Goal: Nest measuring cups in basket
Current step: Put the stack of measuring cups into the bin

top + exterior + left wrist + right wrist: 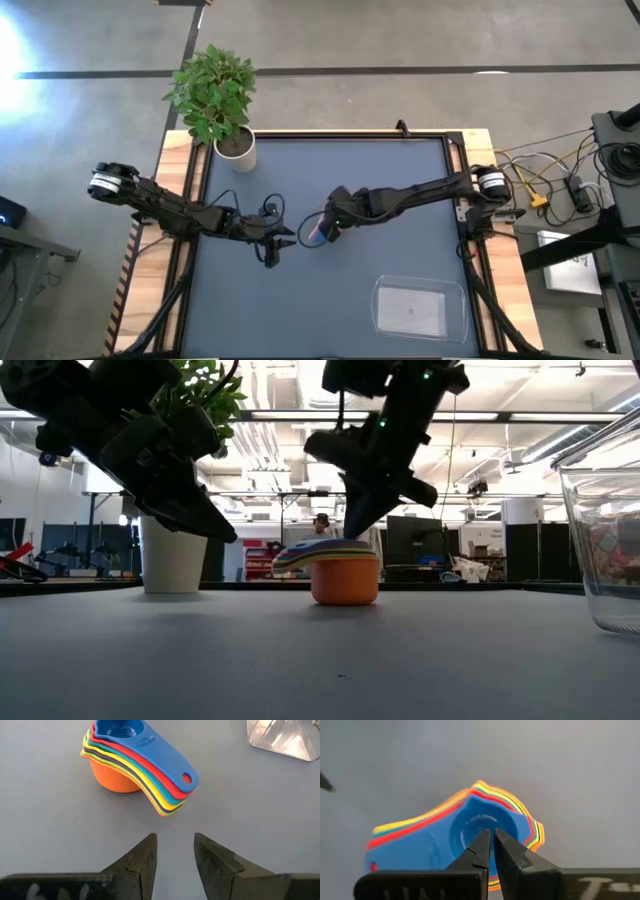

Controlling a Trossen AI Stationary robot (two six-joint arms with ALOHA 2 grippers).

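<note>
Already the nesting itself looks finished, judging from the high view: the measuring cups (314,229) sit as one stack near the middle of the surface (400,190), while the basket (419,307) lies well apart toward the near right corner, with no cups inside it. The right gripper (327,228) is over the stack and the left gripper (274,244) waits just beside it; one plant pot (237,147) stands at the far left corner. From the low view, the stack (336,572) rests on the surface with the orange cup at the bottom and the handles fanned to one side, the right gripper (357,520) poised just above it; the basket's clear wall (603,525) shows at the edge. Through the left wrist view, about seven coloured layers can be counted in the stack (135,764), blue on top, though the exact number is hard to settle; the left fingers (145,857) stand partly open, holding nothing. Through the right wrist view, the right fingers (514,855) are almost closed, holding nothing, tips over the blue cup's (470,837) bowl. What seems left is carrying the whole stack into the one basket.
</note>
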